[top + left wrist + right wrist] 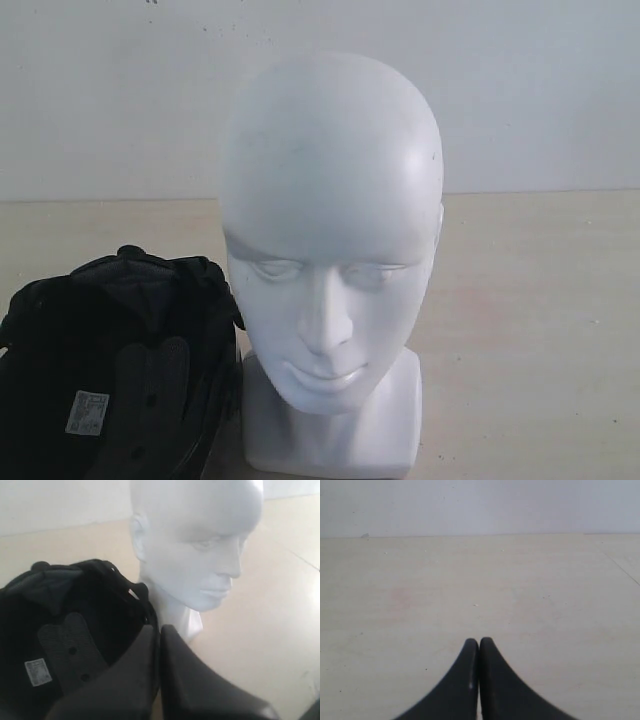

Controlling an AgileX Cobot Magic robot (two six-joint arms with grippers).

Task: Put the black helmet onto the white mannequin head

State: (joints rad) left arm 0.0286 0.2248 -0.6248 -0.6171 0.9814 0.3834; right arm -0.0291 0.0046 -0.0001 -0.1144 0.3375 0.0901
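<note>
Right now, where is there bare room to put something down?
In the exterior view, the tabletop right of the white mannequin head is bare, back to the wall. A smaller bare strip lies behind the black helmet. Crowded where helmet and head stand close together.

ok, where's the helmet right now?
Exterior view, lower left: the black helmet lies with its padded lining facing the camera, right beside the white mannequin head.

The helmet (110, 370) is cut off by the left and bottom edges of the exterior view. Print on its label (87, 412) is too small to read. The head (330, 230) is clipped by the bottom edge there; the left wrist view crops its crown.
</note>
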